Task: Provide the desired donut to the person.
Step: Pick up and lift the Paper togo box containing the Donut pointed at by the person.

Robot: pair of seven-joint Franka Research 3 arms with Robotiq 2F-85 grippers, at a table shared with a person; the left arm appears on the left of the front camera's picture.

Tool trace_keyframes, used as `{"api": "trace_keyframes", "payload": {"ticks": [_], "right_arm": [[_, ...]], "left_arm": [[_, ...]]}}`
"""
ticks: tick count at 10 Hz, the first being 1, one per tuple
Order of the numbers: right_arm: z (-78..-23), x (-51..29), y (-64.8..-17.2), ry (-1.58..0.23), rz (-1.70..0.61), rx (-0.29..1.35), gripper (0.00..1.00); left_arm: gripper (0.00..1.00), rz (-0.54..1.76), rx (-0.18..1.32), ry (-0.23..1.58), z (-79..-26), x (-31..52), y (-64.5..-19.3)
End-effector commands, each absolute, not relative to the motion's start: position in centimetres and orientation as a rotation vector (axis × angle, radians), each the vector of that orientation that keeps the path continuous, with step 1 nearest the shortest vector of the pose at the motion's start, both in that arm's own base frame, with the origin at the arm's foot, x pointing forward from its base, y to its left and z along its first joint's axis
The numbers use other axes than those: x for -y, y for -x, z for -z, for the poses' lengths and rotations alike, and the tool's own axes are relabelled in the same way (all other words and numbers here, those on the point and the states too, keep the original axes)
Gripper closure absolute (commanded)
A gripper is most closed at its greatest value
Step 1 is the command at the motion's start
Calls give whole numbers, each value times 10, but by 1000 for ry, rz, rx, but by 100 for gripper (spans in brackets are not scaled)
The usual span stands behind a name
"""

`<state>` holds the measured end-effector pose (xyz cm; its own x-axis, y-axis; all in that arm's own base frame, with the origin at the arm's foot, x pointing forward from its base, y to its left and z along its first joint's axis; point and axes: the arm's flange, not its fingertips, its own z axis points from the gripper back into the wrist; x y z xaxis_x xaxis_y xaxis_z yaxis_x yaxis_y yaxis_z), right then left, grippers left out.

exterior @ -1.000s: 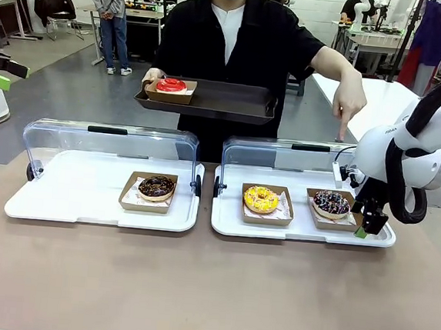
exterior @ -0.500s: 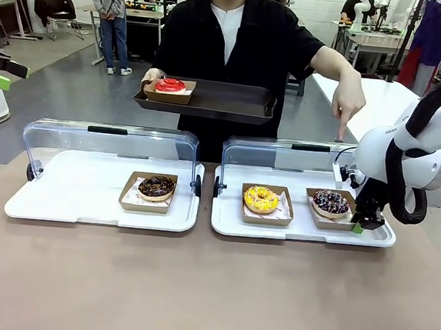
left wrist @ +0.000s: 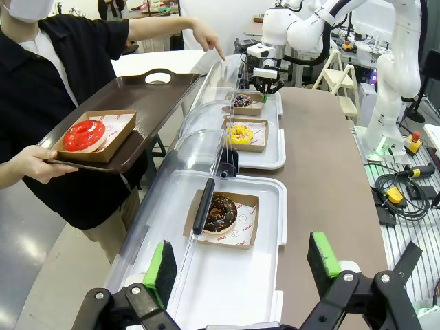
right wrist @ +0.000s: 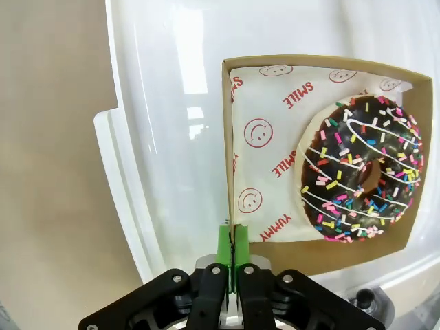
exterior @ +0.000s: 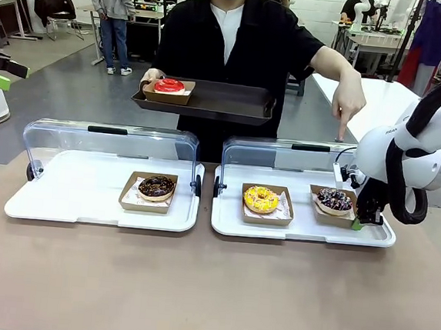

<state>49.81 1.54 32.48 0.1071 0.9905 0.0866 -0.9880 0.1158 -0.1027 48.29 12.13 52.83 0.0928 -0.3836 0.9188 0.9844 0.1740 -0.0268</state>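
Since a second ago the cardboard box (exterior: 326, 217) has slid and tipped toward the right tool (right wrist: 232, 265), which now pinches its wall. The sprinkled donut (right wrist: 359, 168) lies at 10 to 11 o'clock from the tool, with the person's pointing hand (exterior: 349, 105) beyond. The lift should go slow and level toward the brown tray (exterior: 211, 101) at 10 o'clock. The left tool (left wrist: 240, 260) hangs spread and empty.

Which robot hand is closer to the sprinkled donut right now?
Right. The right hand is shut on the cardboard tray under the sprinkled donut; the left hand hangs open far off, past the chocolate donut.
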Motion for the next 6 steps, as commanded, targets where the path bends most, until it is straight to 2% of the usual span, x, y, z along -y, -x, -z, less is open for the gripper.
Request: {"api": "trace_keyframes", "payload": {"ticks": [1, 6], "right_arm": [[-333, -16, -497, -6, -1481, 156, 100], [-451, -43, -441, -27, -1620, 8, 100]], "left_arm": [[0, 1204, 957, 826, -529, -122, -483], [0, 1204, 957, 826, -529, -122, -483]]}}
